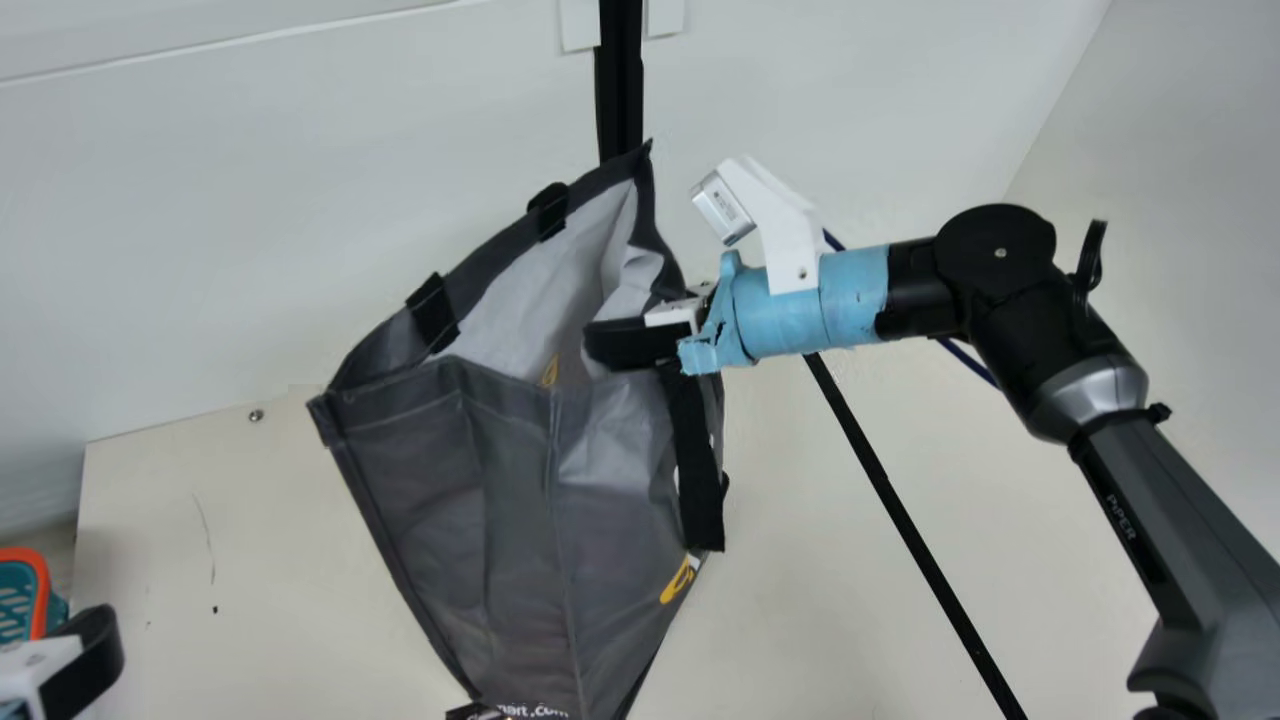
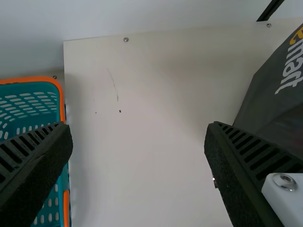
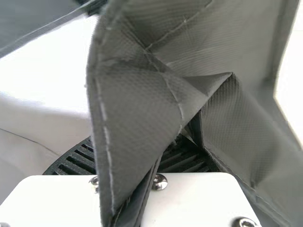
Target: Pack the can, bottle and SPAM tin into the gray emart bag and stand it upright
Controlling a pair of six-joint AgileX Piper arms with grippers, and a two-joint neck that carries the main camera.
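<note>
The right pincer (image 1: 612, 345) pinches the gray bag (image 1: 510, 500) at its rim, over the table (image 1: 250, 560); the bag's mouth gapes, showing pale lining; the left pincer (image 1: 85, 655) is spread wide, near a teal basket (image 2: 59, 94) with orange edging.

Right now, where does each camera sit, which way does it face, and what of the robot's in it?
Main view: on the neck, looking down at the gray emart bag, table and pale wall; right arm at its right, a left gripper finger at lower left.
Left wrist view: on the left wrist, looking past its two parted fingers at the table, bag's side and teal basket.
Right wrist view: on the right wrist, close on bag fabric pinched in the right gripper.
Shared: bag in all three; basket in main and left wrist.
</note>
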